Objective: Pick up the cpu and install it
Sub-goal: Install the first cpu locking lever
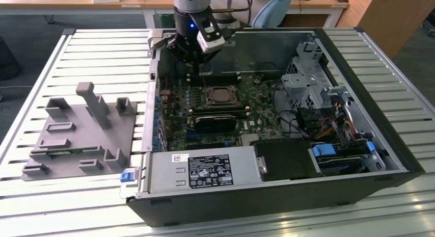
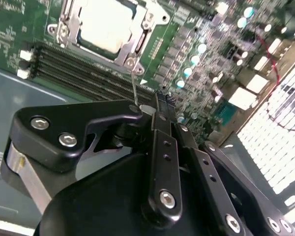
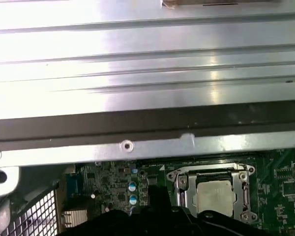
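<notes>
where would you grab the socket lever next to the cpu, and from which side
Take the socket lever near its free end, the thin wire rod reaching out from the metal-framed socket toward the gripper. Come down from above the motherboard, fingers either side of the rod: it is slender and stands clear of the board, while the frame crowds its hinge end. The cpu lies flat in the socket.

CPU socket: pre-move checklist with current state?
1. Silvery-grey square cpu seated in the square metal-framed socket: ok.
2. Socket frame down over the cpu: ok.
3. Thin wire socket lever latched: cannot tell.
4. Black tool carrying nothing: ok.
5. Tool off the green motherboard, above the socket's edge: ok.
6. Grey moulded tray outside the open black computer case: ok.
</notes>
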Controlling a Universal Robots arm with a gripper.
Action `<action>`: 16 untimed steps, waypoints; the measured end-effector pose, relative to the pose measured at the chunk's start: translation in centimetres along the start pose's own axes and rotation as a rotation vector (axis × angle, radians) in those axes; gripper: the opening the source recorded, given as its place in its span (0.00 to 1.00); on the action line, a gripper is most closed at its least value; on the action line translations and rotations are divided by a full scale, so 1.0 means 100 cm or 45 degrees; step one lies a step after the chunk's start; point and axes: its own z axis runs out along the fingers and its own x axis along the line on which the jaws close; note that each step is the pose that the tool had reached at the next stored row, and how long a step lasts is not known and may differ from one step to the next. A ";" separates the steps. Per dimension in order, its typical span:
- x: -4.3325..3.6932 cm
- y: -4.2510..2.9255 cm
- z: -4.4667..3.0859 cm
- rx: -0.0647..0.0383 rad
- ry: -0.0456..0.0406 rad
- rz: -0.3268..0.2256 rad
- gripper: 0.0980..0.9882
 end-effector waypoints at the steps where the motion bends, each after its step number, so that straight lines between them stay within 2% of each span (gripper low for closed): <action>1: 0.0000 0.0007 0.0003 0.000 0.000 0.000 0.01; 5: -0.0049 0.0018 0.0008 0.000 0.000 0.000 0.01; 9: -0.0177 0.0032 0.0015 0.000 0.000 0.000 0.01; 12: -0.0307 0.0047 0.0024 0.000 0.000 0.000 0.01; 16: -0.0427 0.0059 0.0044 0.000 0.000 0.000 0.01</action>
